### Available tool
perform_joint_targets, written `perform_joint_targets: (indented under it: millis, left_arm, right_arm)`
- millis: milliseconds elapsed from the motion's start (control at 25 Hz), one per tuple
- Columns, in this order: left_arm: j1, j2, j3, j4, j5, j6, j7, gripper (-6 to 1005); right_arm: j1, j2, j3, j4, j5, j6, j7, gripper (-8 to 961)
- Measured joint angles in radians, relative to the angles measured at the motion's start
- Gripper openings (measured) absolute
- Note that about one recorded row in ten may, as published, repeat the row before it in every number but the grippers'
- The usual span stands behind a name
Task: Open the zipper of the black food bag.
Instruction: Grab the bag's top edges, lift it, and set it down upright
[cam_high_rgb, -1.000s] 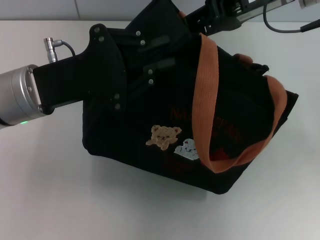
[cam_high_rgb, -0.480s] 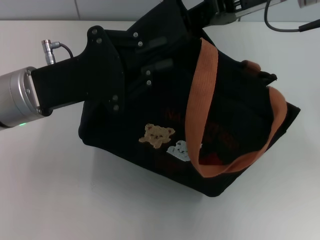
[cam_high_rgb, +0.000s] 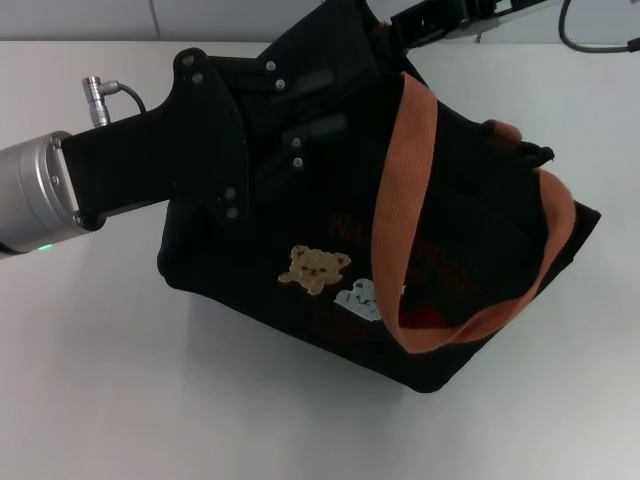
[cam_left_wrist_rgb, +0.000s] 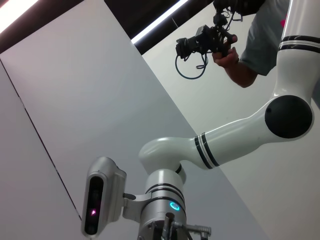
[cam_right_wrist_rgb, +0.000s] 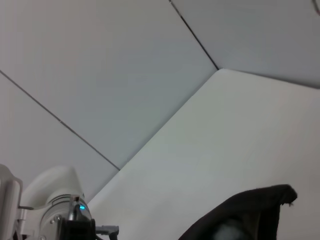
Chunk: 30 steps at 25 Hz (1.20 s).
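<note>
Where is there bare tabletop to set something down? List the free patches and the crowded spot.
Bare table lies in front of the black food bag, below the left gripper, and right of the bag's orange handle. It is crowded at the bag's far corner, where the right gripper works.

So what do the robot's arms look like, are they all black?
Not all black. In the head view the left arm has a round silvery metal wrist with a tiny green light, a small metal plug with a black cable, and a flat matte-black left gripper dotted with silver screws. The right gripper is black too, near a black cable. The left wrist view shows a glossy white arm with black rings.
</note>
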Motion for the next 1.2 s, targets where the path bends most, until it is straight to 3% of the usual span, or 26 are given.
perform_joint_targets:
  millis: [40,160,600,1200]
  left_arm:
    - [-0.001,0.000,0.000,0.000,0.000,0.000,0.000,197]
    - [-0.005,0.000,0.000,0.000,0.000,0.000,0.000,197]
    - [-0.008,0.000,0.000,0.001,-0.001,-0.002,-0.003,197]
    - [-0.009,0.000,0.013,0.008,-0.002,-0.006,-0.001,196]
  right_arm:
    - [-0.001,0.000,-0.001,-0.006,-0.002,0.000,-0.002,24]
    - [0.005,0.000,-0.006,-0.011,-0.014,-0.005,-0.008,215]
    - [0.059,0.006,-0.051,-0.052,-0.105,-0.016,0.037,393]
    - [0.134,0.018,-0.060,-0.041,-0.187,-0.010,0.073,386]
